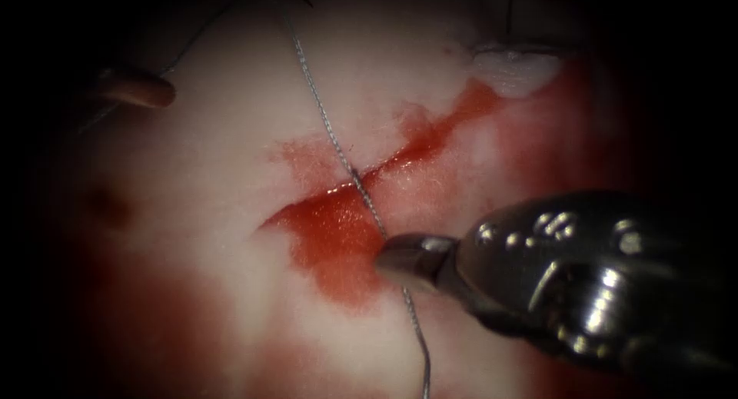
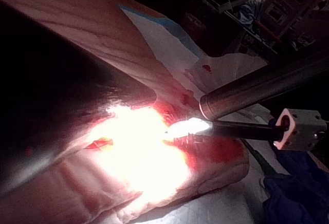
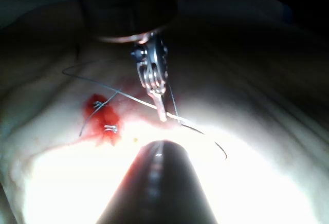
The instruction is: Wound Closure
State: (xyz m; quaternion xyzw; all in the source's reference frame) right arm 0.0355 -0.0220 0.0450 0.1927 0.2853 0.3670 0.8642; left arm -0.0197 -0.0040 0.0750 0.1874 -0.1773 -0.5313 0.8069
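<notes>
Got the right tool (image 1: 407,262) up close, jaws shut over the thread (image 1: 332,137), not holding it. Nothing in the grip from what's visible, not even thread. Same deal in the right wrist view: closed jaws, with thread strung off both sides of them.

Behind the jaws, seeing the thread trail loosely toward the near edge. Ahead of the jaws, seeing it run fairly straight and away over the tissue (image 1: 231,137).

Parked right at the tips: a pool of red fluid (image 1: 338,253) filling the wide end of the cut (image 1: 415,149). Tips sitting just to the right of that pool, touching its edge or near enough.

A little past the jaws, watching the thread cross the cut at its narrow middle, left side beyond, right side nearer. Looks to lie over the cut there; can't tell about any bite into the tissue at that spot.

Well beyond the jaws in the right wrist view, spotting two short thread ends (image 3: 110,128) poking out of a red patch, plus a wide slack loop of thread further off.

Can't pin down the needle. Seeing a thin dark curve (image 3: 218,148) just off one side of the jaws, maybe needle, maybe only thread.

Farthest out, noticing a white flap (image 1: 513,68) at the cut's far end.
</notes>
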